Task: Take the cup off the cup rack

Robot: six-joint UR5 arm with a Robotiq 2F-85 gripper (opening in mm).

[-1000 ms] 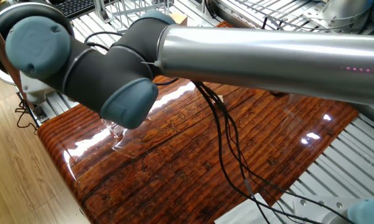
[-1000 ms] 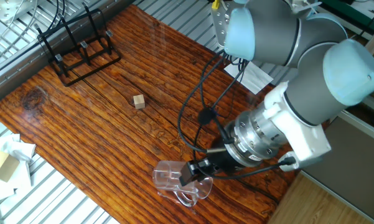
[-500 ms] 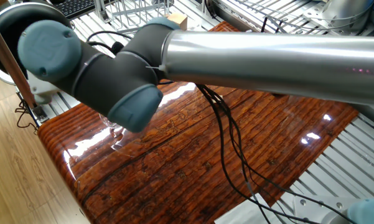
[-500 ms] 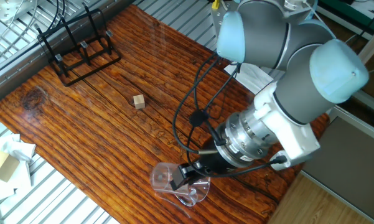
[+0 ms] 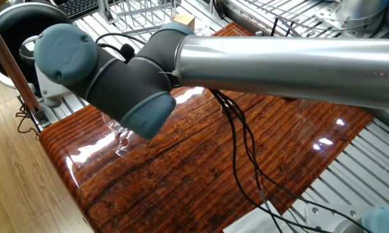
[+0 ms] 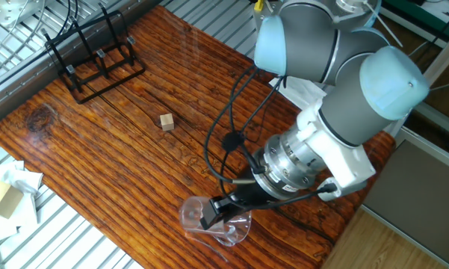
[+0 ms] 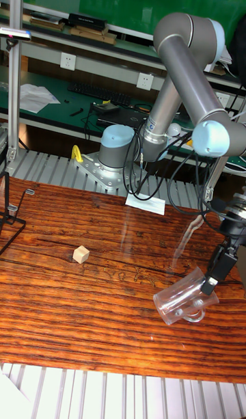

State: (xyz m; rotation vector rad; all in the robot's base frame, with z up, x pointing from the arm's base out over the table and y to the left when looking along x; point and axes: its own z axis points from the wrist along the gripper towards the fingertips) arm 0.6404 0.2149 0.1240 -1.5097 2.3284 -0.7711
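The clear glass cup (image 6: 202, 219) is held tilted on its side above the near edge of the wooden table (image 6: 97, 164), handle toward the tabletop. My gripper (image 6: 211, 217) is shut on the cup's wall near the rim, its black fingers (image 6: 218, 210) reaching down from the wrist. The tall fixed view shows the cup (image 7: 179, 303) low over the table with the gripper (image 7: 207, 287) at its upper right. In one fixed view only a sliver of the cup (image 5: 118, 137) shows under the arm. The black wire cup rack (image 6: 96, 54) stands far off at the table's back left corner, with nothing on it.
A small wooden cube (image 6: 166, 122) sits mid-table, cube (image 7: 81, 254). White paper (image 6: 308, 94) lies by the robot base. Crumpled tissue and a block (image 6: 3, 190) rest off the table's left edge. Black cables (image 6: 229, 140) hang from the arm. A silver wire frame (image 6: 7, 16) is beyond the rack.
The arm has shifted a little to the left along the near edge, carrying the cup with it. The cup has tipped slightly more. Rack and cube have not moved.
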